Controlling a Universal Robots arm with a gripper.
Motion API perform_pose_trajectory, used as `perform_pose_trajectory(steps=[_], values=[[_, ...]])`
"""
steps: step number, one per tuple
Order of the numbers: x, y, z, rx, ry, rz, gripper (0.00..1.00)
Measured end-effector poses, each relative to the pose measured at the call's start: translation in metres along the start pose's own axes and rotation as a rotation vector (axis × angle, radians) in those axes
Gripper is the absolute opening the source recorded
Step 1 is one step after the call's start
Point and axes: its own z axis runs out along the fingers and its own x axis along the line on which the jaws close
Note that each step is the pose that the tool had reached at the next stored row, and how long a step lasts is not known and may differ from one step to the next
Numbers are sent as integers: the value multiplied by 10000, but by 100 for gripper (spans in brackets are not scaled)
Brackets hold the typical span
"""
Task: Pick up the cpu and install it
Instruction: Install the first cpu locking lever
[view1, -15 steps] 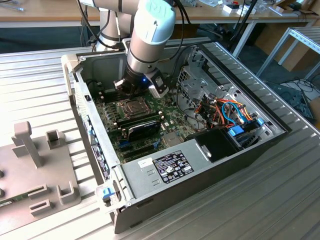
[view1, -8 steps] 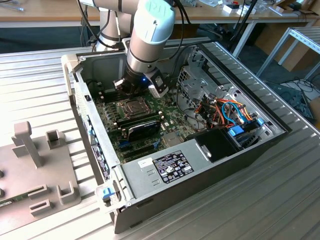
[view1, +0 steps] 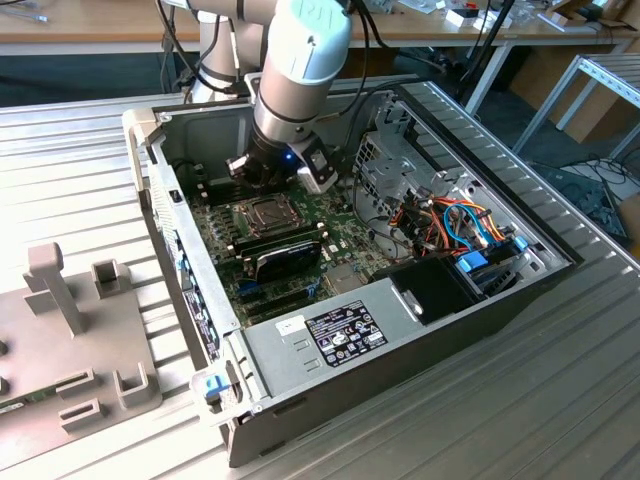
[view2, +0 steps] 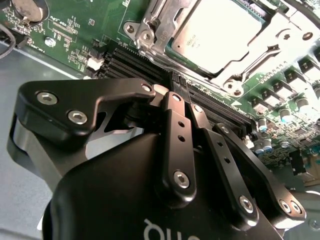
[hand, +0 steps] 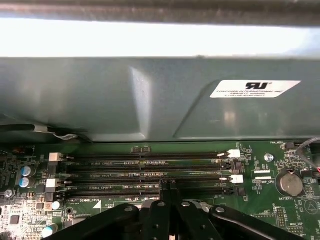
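The cpu (view2: 215, 32) is a flat square chip with a pale silver top. It lies in the motherboard's socket, inside the hinged silver socket frame (view2: 150, 30). My gripper (view2: 181, 82) is shut with its black fingers pressed together and nothing visible between them. It hovers just beside the socket, over the black memory slots (hand: 145, 170), and its tip (hand: 167, 185) points down at them. In the exterior view the arm reaches down into the open computer case, with the gripper (view1: 262, 182) just behind the socket (view1: 262, 213).
The grey case wall (hand: 150, 100) rises close behind the memory slots. A long black card (view1: 285, 255) lies in front of the socket. A drive cage (view1: 395, 170), coloured cables (view1: 460, 225) and a power supply (view1: 340, 335) crowd the case. A grey fixture (view1: 70, 330) stands at the exterior view's left.
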Motion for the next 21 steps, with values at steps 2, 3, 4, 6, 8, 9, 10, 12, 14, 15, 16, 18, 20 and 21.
perform_pose_trajectory(steps=[2,3,4,6,8,9,10,12,14,15,16,18,20,21], values=[[-1,10,-34,16,0,0,11],[-2,15,-49,22,-1,-1,11],[-3,20,-66,28,-1,-2,11],[-4,29,-95,42,-2,-2,11],[-6,40,-130,61,-1,-3,11],[-7,46,-151,71,-2,-4,11],[-8,53,-172,81,-2,-4,11],[-9,65,-213,100,-2,-5,11],[-12,85,-276,121,-3,-6,11],[-13,94,-305,130,-3,-6,11],[-14,102,-331,140,-2,-7,11],[-15,105,-342,143,-4,-7,11],[-15,105,-342,145,-4,-7,11],[-15,105,-343,145,-3,-7,11]])
